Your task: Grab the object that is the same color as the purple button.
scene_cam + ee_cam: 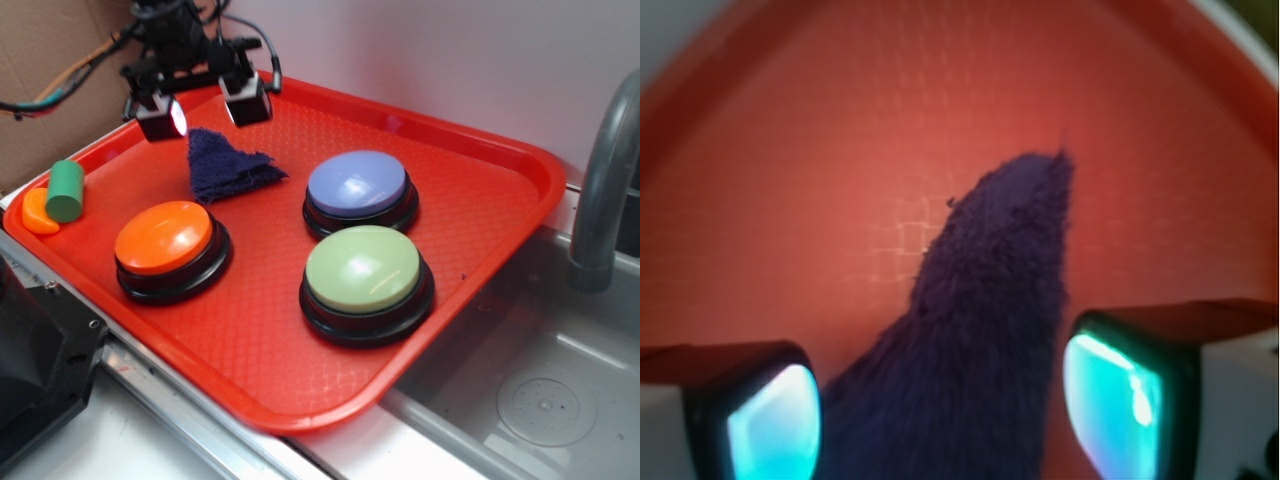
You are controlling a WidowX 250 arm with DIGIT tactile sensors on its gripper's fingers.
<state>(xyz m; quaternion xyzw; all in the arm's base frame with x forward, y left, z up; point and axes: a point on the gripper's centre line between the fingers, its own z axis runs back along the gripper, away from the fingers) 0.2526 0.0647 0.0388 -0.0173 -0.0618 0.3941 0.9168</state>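
The object, a dark purple-blue fuzzy cloth (226,166) of roughly triangular shape, lies flat on the red tray (480,200) near its back left. My gripper (205,108) hovers just above the cloth's far tip, open, one finger to each side. In the wrist view the cloth (980,340) runs up between my two glowing fingertips (775,425), and my gripper (945,410) holds nothing. The purple button (358,189), with a pale lavender-blue dome on a black base, stands right of the cloth.
An orange-domed button (166,243) and a green-domed button (364,275) stand on the tray's front half. A green cylinder (66,190) and a small orange piece (38,213) rest at the tray's left rim. A grey faucet (603,180) and sink (530,390) lie to the right.
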